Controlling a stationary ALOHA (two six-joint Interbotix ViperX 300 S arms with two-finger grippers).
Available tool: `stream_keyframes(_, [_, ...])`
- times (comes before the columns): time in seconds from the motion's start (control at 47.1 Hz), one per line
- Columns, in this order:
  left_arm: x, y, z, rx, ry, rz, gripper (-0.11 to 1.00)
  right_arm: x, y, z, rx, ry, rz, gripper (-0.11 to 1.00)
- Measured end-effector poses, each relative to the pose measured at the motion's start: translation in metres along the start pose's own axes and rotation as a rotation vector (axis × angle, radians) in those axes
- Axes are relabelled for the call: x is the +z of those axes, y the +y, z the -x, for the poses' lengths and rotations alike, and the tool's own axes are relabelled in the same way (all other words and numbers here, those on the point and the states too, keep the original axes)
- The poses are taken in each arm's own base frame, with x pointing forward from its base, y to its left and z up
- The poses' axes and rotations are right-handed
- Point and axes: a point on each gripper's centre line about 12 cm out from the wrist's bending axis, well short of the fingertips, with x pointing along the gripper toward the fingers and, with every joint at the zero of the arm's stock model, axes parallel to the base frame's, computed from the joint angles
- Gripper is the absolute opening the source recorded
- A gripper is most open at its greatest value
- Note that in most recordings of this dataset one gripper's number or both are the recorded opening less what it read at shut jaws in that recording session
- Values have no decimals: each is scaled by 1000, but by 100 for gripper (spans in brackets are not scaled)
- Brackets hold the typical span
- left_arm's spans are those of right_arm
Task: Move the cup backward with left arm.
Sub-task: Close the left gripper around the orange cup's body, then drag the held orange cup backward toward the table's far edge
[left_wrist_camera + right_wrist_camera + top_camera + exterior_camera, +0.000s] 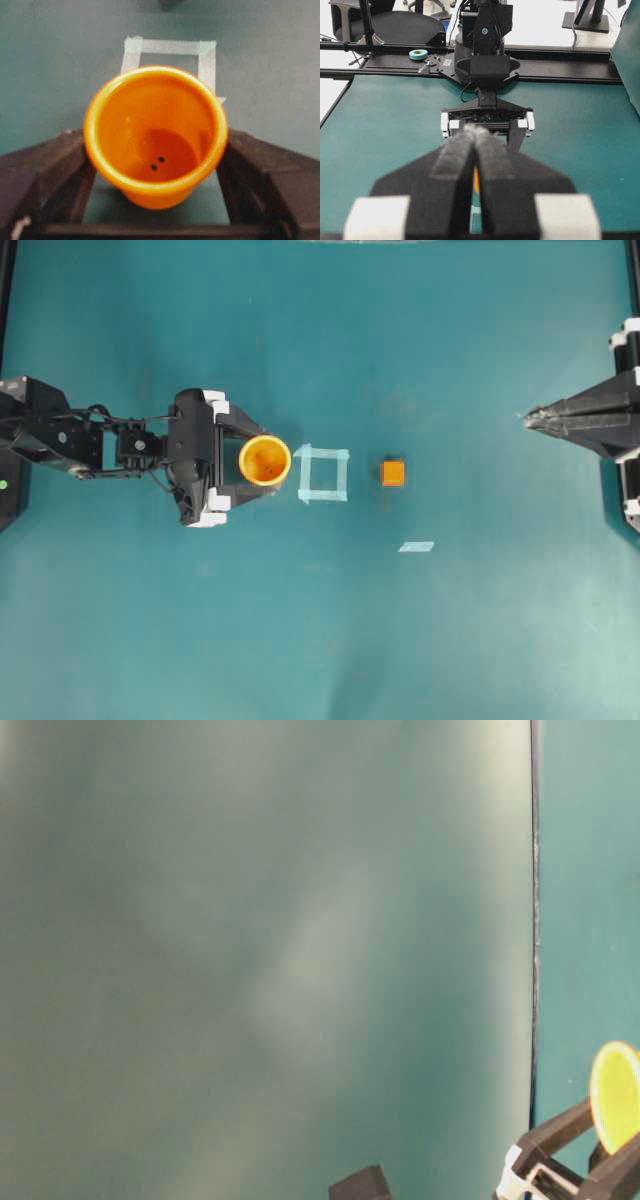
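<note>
The yellow-orange cup (265, 460) stands upright on the teal table, just left of a square of pale tape (324, 452). My left gripper (262, 461) is open and straddles it, one black finger on each side. In the left wrist view the cup (155, 135) fills the space between the fingers (55, 170), and its rim lies very close to both; I cannot tell whether they touch. The table-level view shows only the cup's rim (615, 1095) at the right edge. My right gripper (527, 418) is shut and empty at the far right.
A small orange cube (393, 473) sits to the right of the tape square. A short strip of tape (416, 547) lies below and to the right of the cube. Black frame rails run along the table's sides. A roll of tape (418, 53) rests beside the left arm's base.
</note>
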Motion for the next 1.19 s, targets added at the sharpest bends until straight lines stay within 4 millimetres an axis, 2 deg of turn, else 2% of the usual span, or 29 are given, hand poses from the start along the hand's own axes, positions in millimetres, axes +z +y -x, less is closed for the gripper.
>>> stream_keyframes(0.149, [0,0,0,0,0,-10,63,0,0,0,0,0,0,-1])
stream_keyframes(0.531, [0,4,0,12,1,8,63,0,0,0,0,0,0,-1])
stream_keyframes(0.871, [11,36,-5,100,-59,58,63,1,0,0,0,-2,-2,-1])
stream_keyframes(1.189, [10,72,-1,198,-71,91,63,0,0,0,0,0,-2,-1])
